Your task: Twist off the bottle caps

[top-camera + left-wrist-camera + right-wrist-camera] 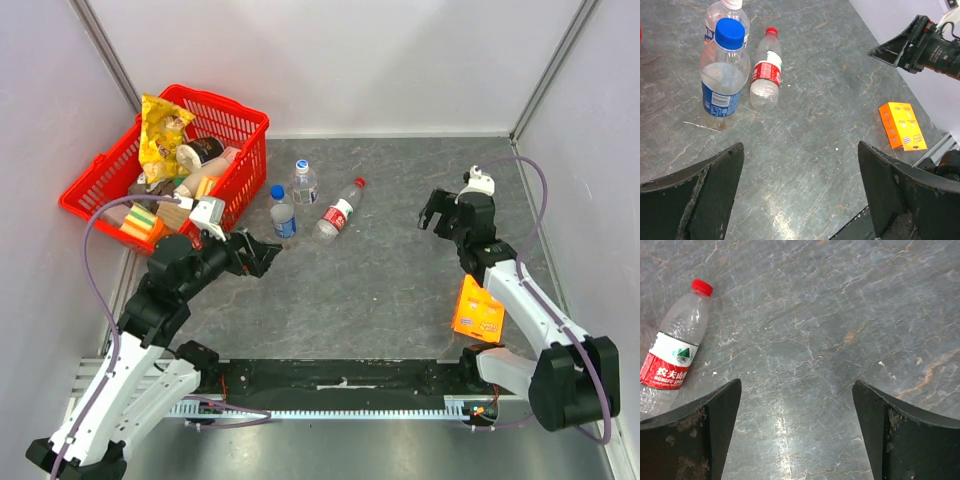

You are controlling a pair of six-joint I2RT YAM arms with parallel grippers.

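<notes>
Three clear bottles sit mid-table. The blue-labelled bottle (283,217) stands upright with its blue cap (730,32) on. Behind it stands the pale-labelled bottle (303,184), its white cap with a blue centre (302,165) on. The red-labelled bottle (337,213) lies on its side with its red cap (702,287) pointing away. My left gripper (266,256) is open just in front of the blue bottle, with nothing between its fingers (715,190). Well to the right of the bottles, my right gripper (432,215) is open and empty, facing the red-labelled bottle (672,355).
A red basket (252,128) full of snacks stands at the back left, close to the left arm. An orange box (478,311) lies on the table by the right arm. Walls close in the table on three sides.
</notes>
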